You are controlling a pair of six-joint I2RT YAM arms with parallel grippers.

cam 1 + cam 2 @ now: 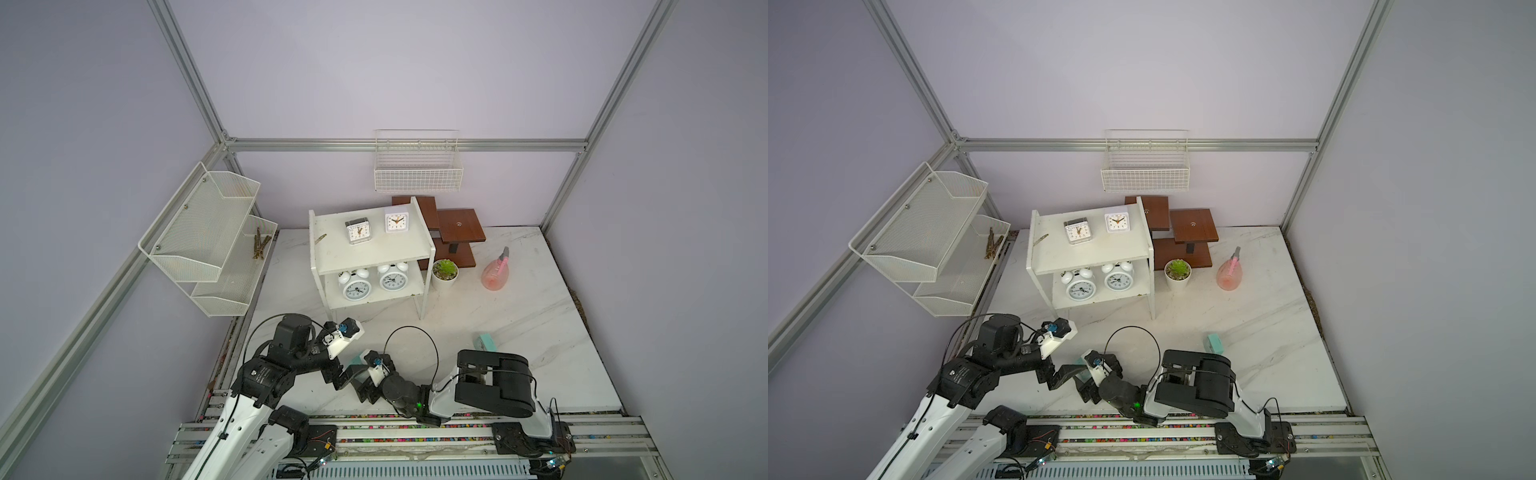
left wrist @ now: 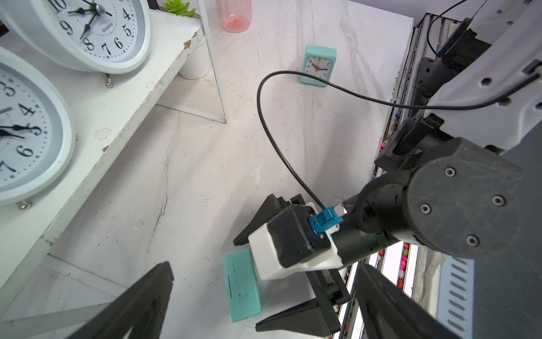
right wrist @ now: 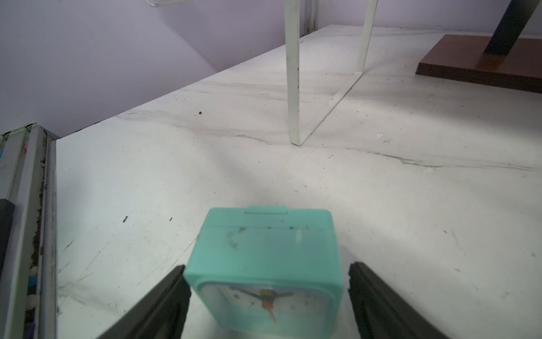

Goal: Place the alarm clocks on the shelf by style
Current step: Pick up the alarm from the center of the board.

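Observation:
The white shelf (image 1: pixel 332 253) holds a silver-grey square clock (image 1: pixel 358 231) and a white square clock (image 1: pixel 396 222) on its top board. Two round twin-bell clocks (image 1: pixel 355 286) (image 1: pixel 392 279) stand on the lower board. A mint-green square clock (image 3: pixel 264 249) stands on the table near the front edge, between the fingers of my right gripper (image 3: pixel 267 273). One finger touches its side and the other stands a little off, so the jaws are open. Another mint clock (image 1: pixel 484 343) stands upright further right. My left gripper (image 2: pixel 264 265) hovers wide open and empty above the right one.
A brown wooden stepped stand (image 1: pixel 459 226), a small potted succulent (image 1: pixel 444 272) and a pink spray bottle (image 1: pixel 495 272) sit right of the shelf. A mesh wall rack (image 1: pixel 208 237) hangs on the left wall, a wire basket (image 1: pixel 417 170) on the back wall.

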